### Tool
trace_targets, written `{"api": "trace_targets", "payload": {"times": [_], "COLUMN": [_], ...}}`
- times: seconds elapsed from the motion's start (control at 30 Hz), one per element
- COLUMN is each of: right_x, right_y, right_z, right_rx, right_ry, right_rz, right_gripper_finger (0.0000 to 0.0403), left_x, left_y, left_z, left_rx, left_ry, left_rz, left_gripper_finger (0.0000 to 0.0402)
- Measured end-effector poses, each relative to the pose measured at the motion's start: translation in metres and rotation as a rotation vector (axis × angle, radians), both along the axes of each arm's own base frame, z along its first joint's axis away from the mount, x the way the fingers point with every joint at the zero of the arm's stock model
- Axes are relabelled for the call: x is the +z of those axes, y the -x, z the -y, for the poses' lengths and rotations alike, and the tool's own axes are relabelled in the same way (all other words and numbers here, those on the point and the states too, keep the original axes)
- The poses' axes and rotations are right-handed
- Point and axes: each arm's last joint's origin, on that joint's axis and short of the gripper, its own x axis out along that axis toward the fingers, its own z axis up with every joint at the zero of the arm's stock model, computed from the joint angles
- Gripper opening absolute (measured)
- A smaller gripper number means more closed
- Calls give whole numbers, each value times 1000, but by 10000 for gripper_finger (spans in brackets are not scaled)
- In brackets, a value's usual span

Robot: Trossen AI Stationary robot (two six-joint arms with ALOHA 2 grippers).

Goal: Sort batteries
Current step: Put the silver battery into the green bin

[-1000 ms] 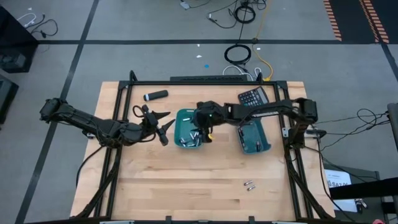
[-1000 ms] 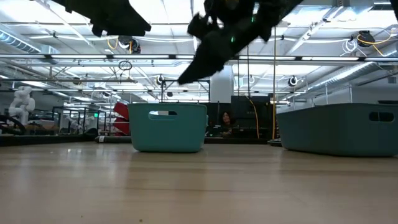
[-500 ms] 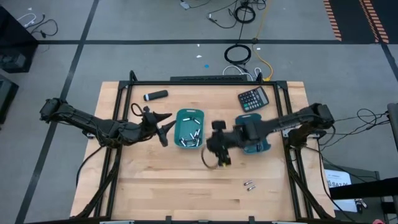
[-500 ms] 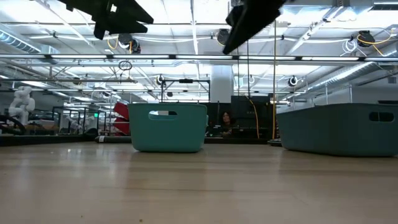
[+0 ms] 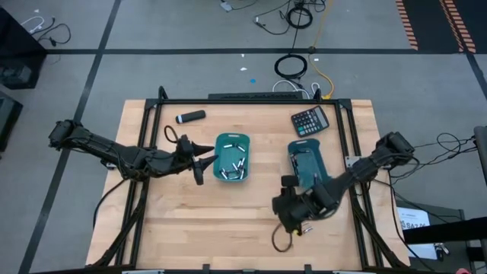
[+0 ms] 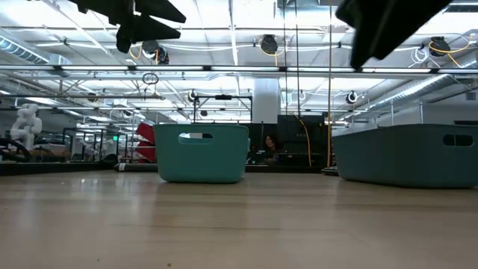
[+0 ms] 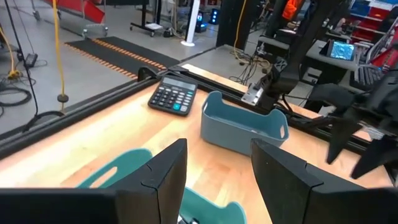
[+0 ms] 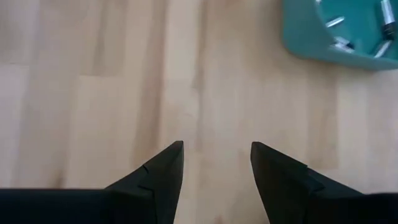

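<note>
Right gripper (image 5: 288, 221), released, moved forward from bin; small silvery batteries (image 5: 234, 167) inside.

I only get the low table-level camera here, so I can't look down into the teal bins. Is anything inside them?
Observer: Yes. From above, the left teal bin holds a pile of batteries.
Operator: There's a dark shape at my top right. Where is that arm over the table?
Observer: The right gripper is near the table's front edge, in front of the right teal bin.
Operator: Is it carrying anything?
Observer: No. Its wrist camera shows open fingers with only bare wood between them.
</note>
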Motion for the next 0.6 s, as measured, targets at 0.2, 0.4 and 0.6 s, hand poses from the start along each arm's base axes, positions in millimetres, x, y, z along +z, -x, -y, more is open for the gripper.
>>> {"api": "trace_targets", "payload": {"times": [0.2, 0.4, 0.6], "right_x": [-2, -7, -20], "right_y": [19, 32, 30], "right_z": [-21, -30, -37], "right_rx": [-27, -127, -165], "right_ry": [-24, -41, -61], "right_rz": [-39, -83, -131], "right_gripper_finger": [180, 173, 172], "left_x": [-1, -1, -1], "left_y": [1, 1, 1], "left_z": [1, 3, 2], "left_rx": [-2, -9, -8], "left_ry": [15, 15, 15], "left_rz": [-5, -5, -5], "left_gripper_finger": [187, 187, 187]}}
